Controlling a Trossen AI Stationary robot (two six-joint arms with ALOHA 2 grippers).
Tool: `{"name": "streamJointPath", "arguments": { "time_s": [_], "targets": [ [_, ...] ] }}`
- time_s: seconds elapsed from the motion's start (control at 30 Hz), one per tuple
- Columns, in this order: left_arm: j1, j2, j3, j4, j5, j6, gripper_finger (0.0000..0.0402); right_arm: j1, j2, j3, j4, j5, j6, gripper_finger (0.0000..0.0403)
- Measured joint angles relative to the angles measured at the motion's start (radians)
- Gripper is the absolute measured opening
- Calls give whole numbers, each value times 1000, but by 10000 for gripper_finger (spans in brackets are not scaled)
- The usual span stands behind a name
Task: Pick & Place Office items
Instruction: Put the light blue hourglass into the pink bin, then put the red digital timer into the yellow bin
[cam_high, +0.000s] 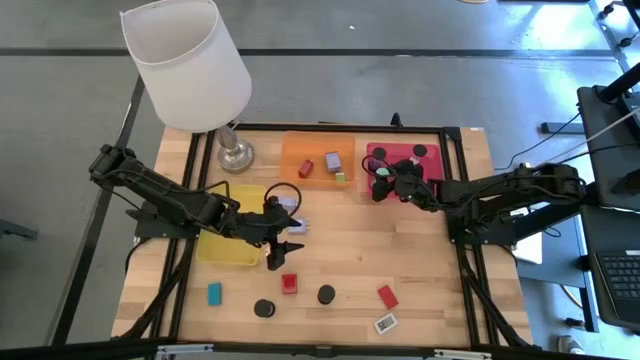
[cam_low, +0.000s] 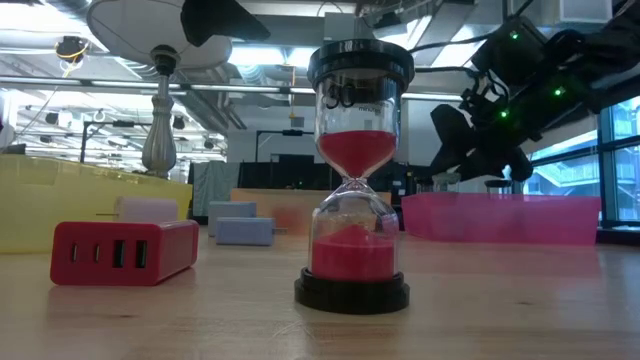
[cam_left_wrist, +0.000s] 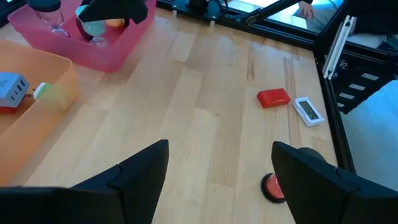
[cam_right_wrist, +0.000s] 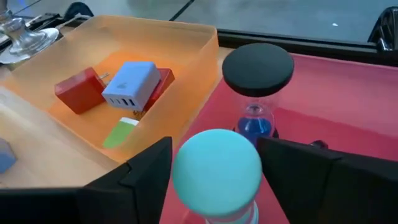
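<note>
Two end effectors (cam_high: 283, 247) (cam_high: 385, 180), one over a tray

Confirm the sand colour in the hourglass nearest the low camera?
Red sand in the hourglass, with black caps at both ends. Clearest in the low view.

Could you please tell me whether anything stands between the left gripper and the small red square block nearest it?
Nothing visible does. The open left gripper hovers beside the yellow plastic tray, and only bare wooden table lies between it and the small red square block. The right gripper is far off, over the pink tray.
</note>
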Motion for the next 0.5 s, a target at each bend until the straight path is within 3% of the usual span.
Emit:
{"name": "streamJointPath", "arguments": {
  "time_s": [0.3, 0.5],
  "targets": [
    [0, 0, 0, -1, 1, -1, 281, 0, -33, 0, 36, -4, -10, 259],
    [0, 0, 0, 0, 1, -3, 281, 0, -100, 0, 24, -77, -45, 287]
  ]
}}
